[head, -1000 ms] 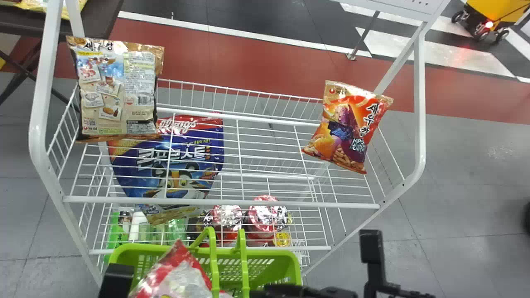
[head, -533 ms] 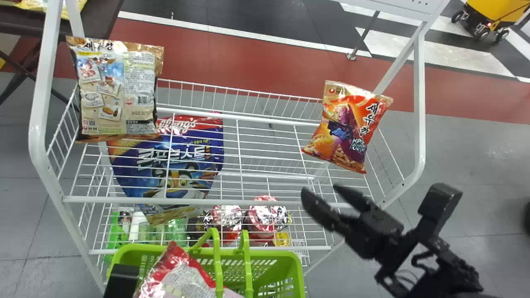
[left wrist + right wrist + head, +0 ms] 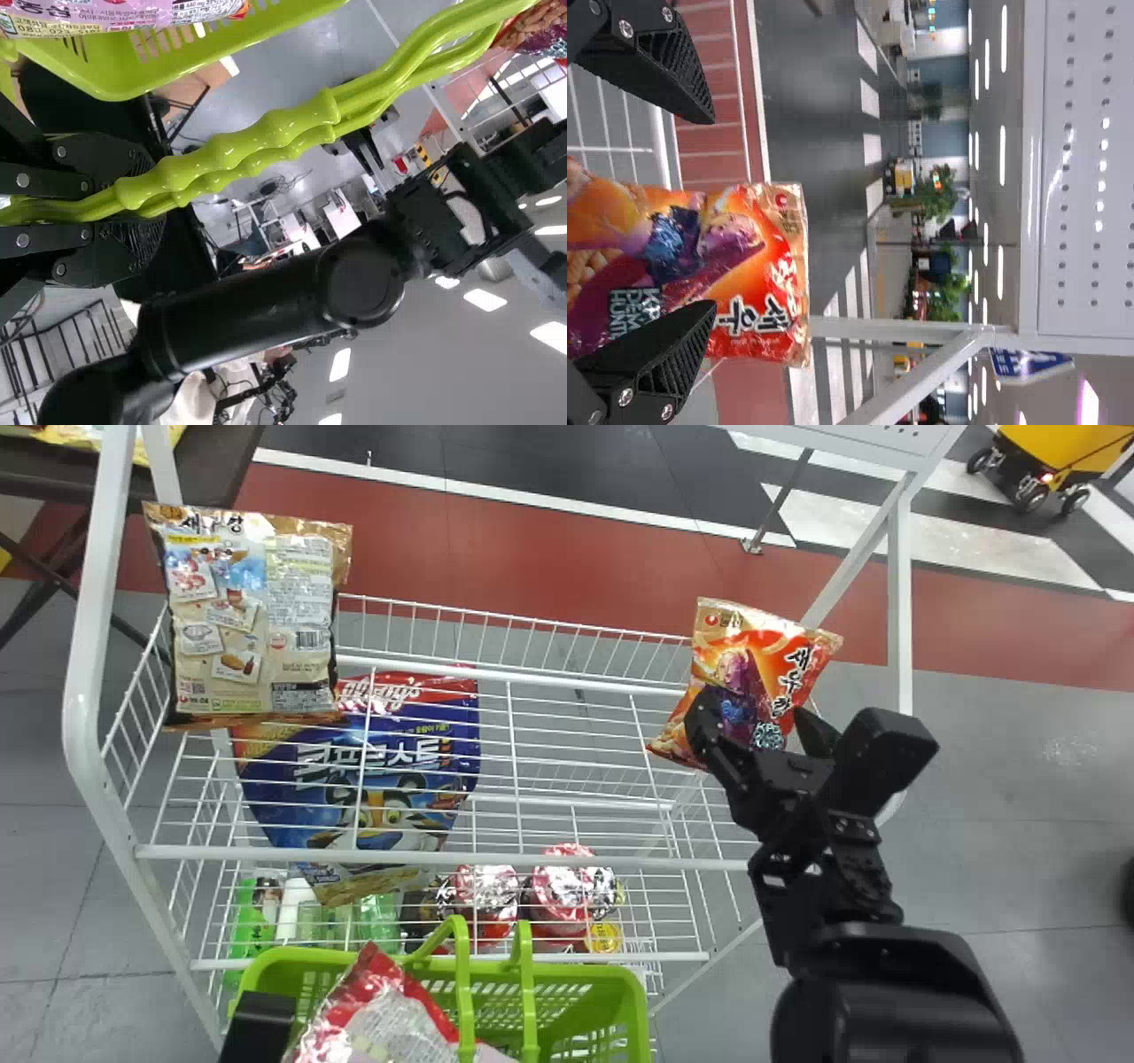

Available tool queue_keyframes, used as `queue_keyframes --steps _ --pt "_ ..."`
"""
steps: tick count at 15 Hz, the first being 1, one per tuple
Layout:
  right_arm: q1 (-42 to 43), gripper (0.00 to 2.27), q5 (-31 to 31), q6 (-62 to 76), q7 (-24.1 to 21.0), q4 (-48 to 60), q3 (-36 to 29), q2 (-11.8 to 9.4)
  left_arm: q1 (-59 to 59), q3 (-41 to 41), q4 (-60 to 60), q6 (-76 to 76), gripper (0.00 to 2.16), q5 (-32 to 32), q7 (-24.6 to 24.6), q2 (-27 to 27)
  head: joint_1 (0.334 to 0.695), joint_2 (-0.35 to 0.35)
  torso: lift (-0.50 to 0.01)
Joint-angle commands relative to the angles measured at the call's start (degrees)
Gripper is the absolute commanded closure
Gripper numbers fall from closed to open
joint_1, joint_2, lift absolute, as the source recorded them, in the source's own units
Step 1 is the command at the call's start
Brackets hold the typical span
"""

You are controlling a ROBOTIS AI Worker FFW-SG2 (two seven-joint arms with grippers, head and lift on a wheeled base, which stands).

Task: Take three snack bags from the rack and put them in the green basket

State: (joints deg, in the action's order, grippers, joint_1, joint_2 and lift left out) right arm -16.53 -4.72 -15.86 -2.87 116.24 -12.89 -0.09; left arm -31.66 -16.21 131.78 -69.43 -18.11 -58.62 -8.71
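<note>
Head view: my right claw (image 3: 751,716) gapes around the orange bag (image 3: 771,651), two o'clock; left claw (image 3: 146,205) clamps handles (image 3: 230,149); green basket (image 3: 611,968), seven o'clock, holds one bag (image 3: 376,1005), two to go.

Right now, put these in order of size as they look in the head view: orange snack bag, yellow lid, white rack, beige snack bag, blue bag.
1. White rack
2. Beige snack bag and blue bag: too alike to rank
3. Orange snack bag, partly behind the right tool
4. Yellow lid
</note>
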Motion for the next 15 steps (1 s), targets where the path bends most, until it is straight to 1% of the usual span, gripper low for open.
queue_keyframes --steps 1,3,5,6,7,8,9,10,13,15 --pt "6.5 0.08 1.6 -1.5 -0.4 -6.5 -0.5 0.1 0.0 0.1 0.0 -0.1 1.57 -0.1 0.0 -0.1 0.695 -0.35 -0.011" --pt "11.4 0.08 2.5 -4.1 -0.3 -11.6 -2.3 0.1 0.0 0.0 0.0 -0.1 1.57 0.1 0.4 -0.1 0.695 -0.35 -0.011" --pt "14.6 0.08 4.3 -4.7 -0.3 -16.0 -3.6 0.1 0.2 0.0 -0.2 -0.1 1.57 0.1 0.4 -0.1 0.695 -0.35 -0.011" --pt "16.0 0.14 4.4 -5.5 0.0 -18.3 -4.6 0.0 0.4 0.0 -0.3 -0.3 1.57 0.2 0.5 -0.1 0.695 -0.35 -0.011" --pt "17.1 0.62 4.1 -7.1 0.9 -19.9 -6.7 -0.4 0.5 0.0 -0.5 -0.3 1.57 0.1 0.5 -0.1 0.695 -0.35 -0.011" --pt "17.3 1.47 3.3 -8.5 3.6 -20.2 -7.5 -0.5 0.6 0.0 -0.6 -0.3 1.57 0.2 0.5 0.0 0.695 -0.35 -0.011" --pt "17.2 2.22 2.8 -11.0 7.4 -19.9 -8.2 -0.6 1.1 0.0 -1.0 -0.5 1.57 0.2 0.7 0.2 0.695 -0.35 -0.011" --pt "16.4 2.23 2.6 -9.9 9.2 -19.3 -8.2 -0.5 1.6 -0.1 -1.3 -0.8 1.57 0.2 0.8 0.3 0.695 -0.35 -0.011" --pt "14.2 2.23 2.2 -7.1 9.5 -16.6 -8.1 -0.5 2.1 -0.3 -1.6 -0.8 1.57 0.1 1.0 0.2 0.695 -0.35 -0.011" --pt "12.1 2.23 -0.4 -6.8 9.7 -13.7 -8.3 -0.5 2.3 -0.2 -1.8 -0.8 1.57 -0.2 1.0 0.1 0.695 -0.35 -0.011"
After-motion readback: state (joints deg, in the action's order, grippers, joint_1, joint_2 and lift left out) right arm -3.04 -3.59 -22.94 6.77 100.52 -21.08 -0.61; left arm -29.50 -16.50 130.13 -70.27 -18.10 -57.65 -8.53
